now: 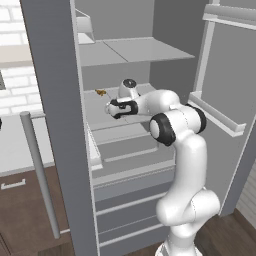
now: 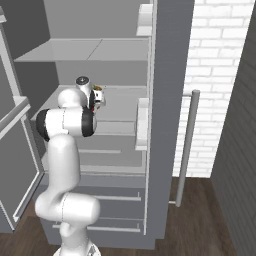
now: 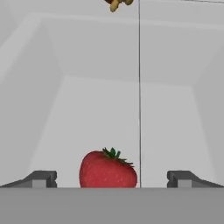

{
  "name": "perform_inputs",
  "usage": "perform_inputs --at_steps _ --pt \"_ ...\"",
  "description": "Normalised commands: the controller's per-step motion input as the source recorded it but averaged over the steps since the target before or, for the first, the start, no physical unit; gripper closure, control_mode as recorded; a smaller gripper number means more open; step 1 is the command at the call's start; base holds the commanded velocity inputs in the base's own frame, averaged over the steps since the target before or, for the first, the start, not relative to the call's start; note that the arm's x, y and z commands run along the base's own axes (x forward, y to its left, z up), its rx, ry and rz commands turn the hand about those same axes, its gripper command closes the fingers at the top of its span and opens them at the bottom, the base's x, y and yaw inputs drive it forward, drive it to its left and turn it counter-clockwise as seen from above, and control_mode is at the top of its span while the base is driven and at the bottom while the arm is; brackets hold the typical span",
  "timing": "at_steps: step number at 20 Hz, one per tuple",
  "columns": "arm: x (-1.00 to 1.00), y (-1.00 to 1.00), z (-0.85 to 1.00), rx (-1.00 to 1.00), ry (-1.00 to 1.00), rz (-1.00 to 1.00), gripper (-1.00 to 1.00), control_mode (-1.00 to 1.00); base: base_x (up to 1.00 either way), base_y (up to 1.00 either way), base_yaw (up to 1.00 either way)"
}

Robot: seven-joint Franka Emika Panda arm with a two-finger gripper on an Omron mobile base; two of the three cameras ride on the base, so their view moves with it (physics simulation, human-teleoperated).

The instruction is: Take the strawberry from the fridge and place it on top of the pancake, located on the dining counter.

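The fridge [image 1: 52, 100] stands with both doors open, and my arm reaches onto its middle grey shelf [image 1: 102, 117]. In the hand view the strawberry [image 3: 108, 169], bright red with a green top, lies on the shelf floor [image 3: 109, 113]. It sits between the two dark fingertips [image 3: 41, 179] of my gripper [image 3: 111, 180], a little left of centre. The jaws are spread wide with a gap on each side of the berry. From the base views the gripper [image 1: 109, 109] [image 2: 98, 101] hangs low over that shelf. The pancake and the dining counter are out of view.
A small yellow-brown food item [image 1: 100, 92] [image 3: 117, 3] lies further back on the same shelf. The right door's bin [image 1: 215, 117] juts out beside my elbow. The left door's bar handle [image 1: 37, 170] and the lower drawers [image 1: 130, 200] lie below.
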Motion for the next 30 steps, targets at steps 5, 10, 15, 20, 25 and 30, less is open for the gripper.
perform_inputs --at_steps 5,10,15,20,25,30 --pt "0.03 0.0 -0.01 0.0 0.0 0.0 -1.0 -1.0 0.0 0.0 0.0" --pt "0.0 0.0 -0.02 0.01 0.0 0.0 -1.0 -1.0 0.0 0.0 0.0" --pt "0.0 0.0 -0.03 0.02 0.0 0.0 -1.0 -1.0 0.0 0.0 0.0" --pt "0.0 0.0 -0.06 0.02 0.0 0.0 -1.0 -1.0 0.0 0.0 0.0" --pt "0.0 0.0 -0.09 0.0 0.0 0.0 -1.0 -1.0 0.0 0.0 0.0" --pt "0.0 0.0 -0.09 0.0 0.0 0.0 -1.0 -1.0 0.0 0.0 0.0"
